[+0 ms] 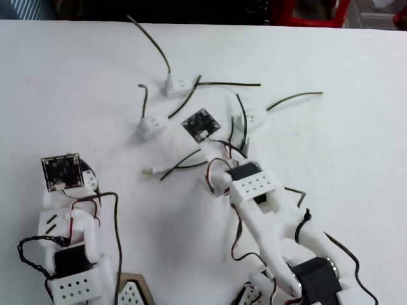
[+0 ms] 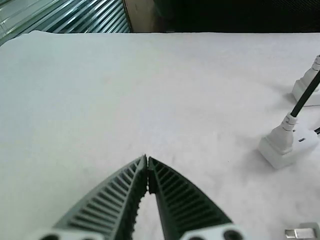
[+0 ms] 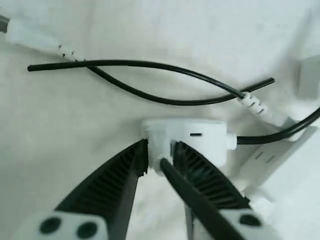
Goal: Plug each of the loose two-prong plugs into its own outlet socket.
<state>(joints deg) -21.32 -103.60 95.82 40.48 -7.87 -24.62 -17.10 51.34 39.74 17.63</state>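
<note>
Pinching a white plug (image 3: 200, 136) — right pincer (image 3: 160, 151), arm stretched forward.

high: overhead, whole table (image 1: 63, 76) | left wrist: low behind left pincer (image 2: 147, 161), across table | right wrist: close, probably downward

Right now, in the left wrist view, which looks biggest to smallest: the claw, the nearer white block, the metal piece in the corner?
1. claw (nearest the camera, so inflated)
2. nearer white block
3. metal piece (partly cut off, so unsure)
</note>
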